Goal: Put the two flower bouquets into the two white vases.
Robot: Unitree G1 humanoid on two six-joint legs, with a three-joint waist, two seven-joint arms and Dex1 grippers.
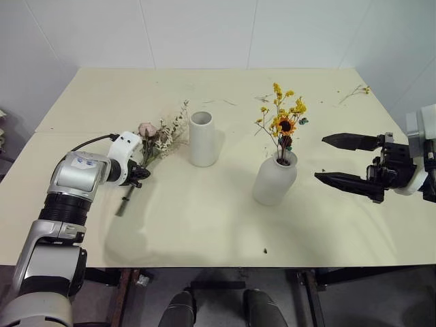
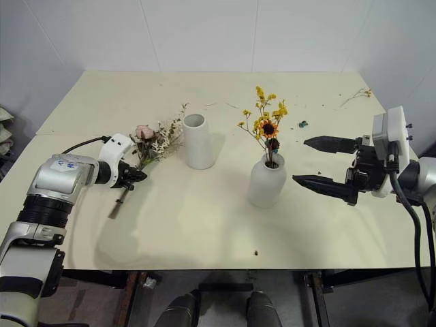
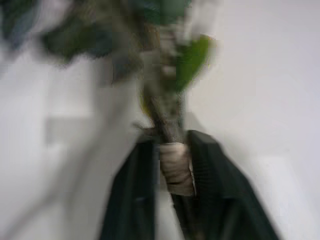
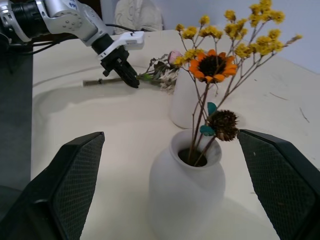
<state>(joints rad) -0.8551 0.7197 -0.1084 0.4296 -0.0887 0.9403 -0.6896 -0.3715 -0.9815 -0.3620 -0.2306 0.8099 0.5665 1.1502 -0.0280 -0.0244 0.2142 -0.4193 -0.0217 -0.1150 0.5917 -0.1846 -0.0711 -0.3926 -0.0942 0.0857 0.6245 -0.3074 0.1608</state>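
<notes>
Standing in the rounded vase (image 1: 274, 181), the yellow bouquet (image 1: 282, 117) is done. Left gripper (image 1: 138, 174) has clamped the rose bouquet (image 1: 161, 138) beside the empty cylinder vase (image 1: 203, 139); right gripper (image 1: 338, 159) gapes idle.

pale yellow table (image 1: 204, 225) | cylinder vase (image 1: 203, 139), bottle vase (image 1: 274, 180) standing | rose bouquet (image 1: 158, 140) lying | loose twig (image 1: 355, 92) far corner
</notes>
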